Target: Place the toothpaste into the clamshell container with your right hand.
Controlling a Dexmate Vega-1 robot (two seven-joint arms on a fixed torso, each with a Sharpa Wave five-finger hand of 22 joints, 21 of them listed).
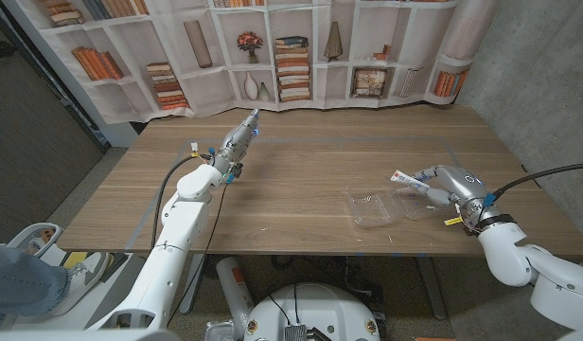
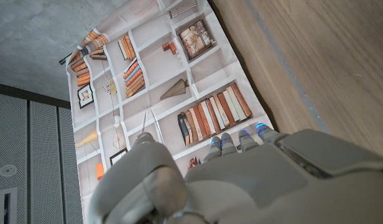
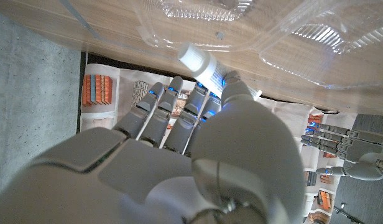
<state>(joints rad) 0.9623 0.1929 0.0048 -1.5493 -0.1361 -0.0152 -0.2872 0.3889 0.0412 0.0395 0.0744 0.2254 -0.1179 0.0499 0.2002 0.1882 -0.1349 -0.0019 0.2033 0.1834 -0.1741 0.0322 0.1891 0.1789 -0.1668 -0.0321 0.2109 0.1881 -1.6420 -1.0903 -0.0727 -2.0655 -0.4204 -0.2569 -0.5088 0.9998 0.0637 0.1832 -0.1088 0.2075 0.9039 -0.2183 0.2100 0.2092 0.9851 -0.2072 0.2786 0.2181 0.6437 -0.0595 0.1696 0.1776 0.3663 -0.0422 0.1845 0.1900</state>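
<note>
Right hand (image 1: 450, 187) pinching toothpaste (image 3: 203, 66), beside clamshell container (image 1: 374, 207), left hand (image 1: 237, 140) fingers straight

Wooden table (image 1: 301, 166), bookshelf-print curtain (image 1: 273, 52), grey concrete wall (image 1: 533, 76).

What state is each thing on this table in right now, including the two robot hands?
Toothpaste: capped, held by the right hand, just beside the container.
Clamshell container: open, empty, lying on the table.
Right hand: fingers wrapped on the toothpaste.
Left hand: holds nothing, fingers straight and close together, raised over the table.
</note>
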